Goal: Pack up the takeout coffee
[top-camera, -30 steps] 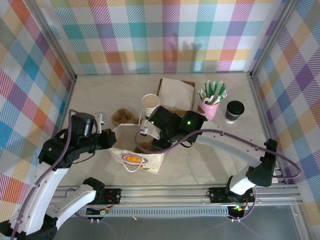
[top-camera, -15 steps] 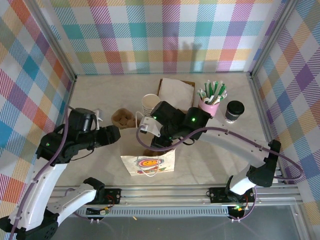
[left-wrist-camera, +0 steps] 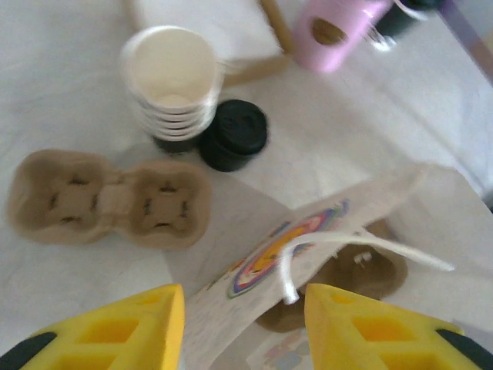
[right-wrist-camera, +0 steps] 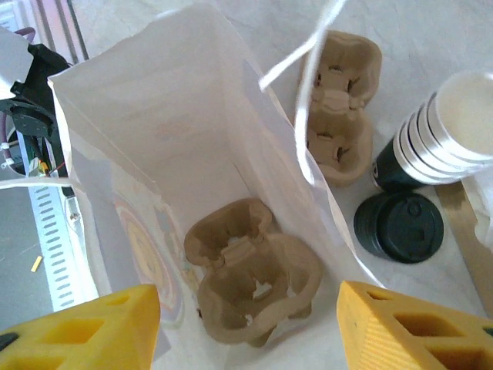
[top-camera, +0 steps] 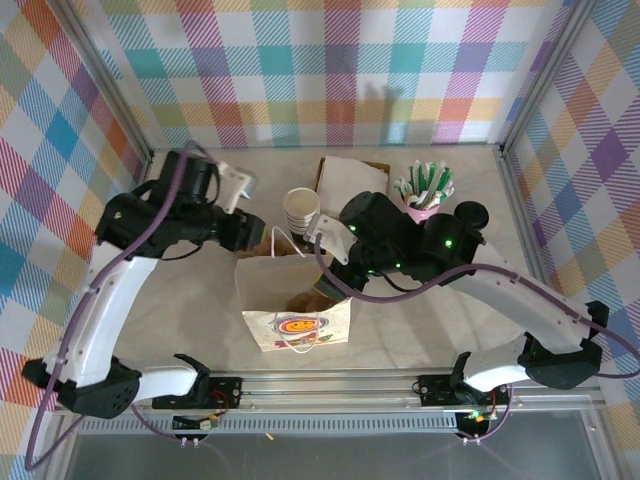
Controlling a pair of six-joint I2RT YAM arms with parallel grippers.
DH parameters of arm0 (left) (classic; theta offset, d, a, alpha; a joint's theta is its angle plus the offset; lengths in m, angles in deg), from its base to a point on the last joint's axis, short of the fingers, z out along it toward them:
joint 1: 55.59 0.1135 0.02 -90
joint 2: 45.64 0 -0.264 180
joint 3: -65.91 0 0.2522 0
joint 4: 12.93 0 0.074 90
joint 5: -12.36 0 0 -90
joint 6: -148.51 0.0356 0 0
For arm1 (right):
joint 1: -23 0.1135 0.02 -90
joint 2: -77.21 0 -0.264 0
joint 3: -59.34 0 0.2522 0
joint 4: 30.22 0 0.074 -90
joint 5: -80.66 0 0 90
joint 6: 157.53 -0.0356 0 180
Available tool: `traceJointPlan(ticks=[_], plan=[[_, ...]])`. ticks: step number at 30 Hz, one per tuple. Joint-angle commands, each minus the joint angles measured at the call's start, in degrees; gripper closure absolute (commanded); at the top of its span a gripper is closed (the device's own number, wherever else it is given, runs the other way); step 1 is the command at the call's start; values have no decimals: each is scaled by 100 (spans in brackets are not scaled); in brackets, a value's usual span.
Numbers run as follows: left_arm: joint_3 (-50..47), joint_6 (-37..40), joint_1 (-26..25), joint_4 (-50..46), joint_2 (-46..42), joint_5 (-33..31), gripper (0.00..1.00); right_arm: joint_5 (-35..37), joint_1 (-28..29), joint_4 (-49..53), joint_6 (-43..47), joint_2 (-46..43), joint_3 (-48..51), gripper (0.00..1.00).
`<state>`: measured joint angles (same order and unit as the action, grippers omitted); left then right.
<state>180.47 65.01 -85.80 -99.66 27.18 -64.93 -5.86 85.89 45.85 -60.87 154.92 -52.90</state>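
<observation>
- Takeout coffee (top-camera: pixel 470 212): one, upright on the desk (top-camera: pixel 190 300) near the pink cup (left-wrist-camera: pixel 339 35), outside the white bag (top-camera: pixel 295 325).
- Left fingers (left-wrist-camera: pixel 131 331) spread, empty, above the bag's rim.
- Right fingers (right-wrist-camera: pixel 400 331) spread over its mouth.
- Two carriers: bagged carrier (right-wrist-camera: pixel 254 270), loose carrier (right-wrist-camera: pixel 339 100).
- Both arms arch inward, wrists down.

top external looks down from high behind the arm bases over the whole table (top-camera: pixel 200 300). the 2 wrist views look down from close, sharing the paper bag (right-wrist-camera: pixel 177 131) and cup stack (left-wrist-camera: pixel 171 77).
</observation>
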Motion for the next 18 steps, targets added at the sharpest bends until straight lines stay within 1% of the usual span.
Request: traceJointPlan(ticks=[1,4,8,11,15,18], plan=[[308,1413,-517,-141,111,493,57,145,-82,359,-534,-233,73,39],[505,1991,-818,-552,432,541,59,149,-177,405,-672,-479,285,39],[611,2387,-981,-911,726,578,57,218,-224,495,-739,-702,416,39],[384,2551,-980,-787,739,527,54,206,-234,533,-771,-772,456,39],[34,2686,-986,-519,670,445,47,-26,-242,574,-809,-761,495,38],[-185,2734,-985,-396,647,319,44,-120,-237,548,-884,-775,531,38]])
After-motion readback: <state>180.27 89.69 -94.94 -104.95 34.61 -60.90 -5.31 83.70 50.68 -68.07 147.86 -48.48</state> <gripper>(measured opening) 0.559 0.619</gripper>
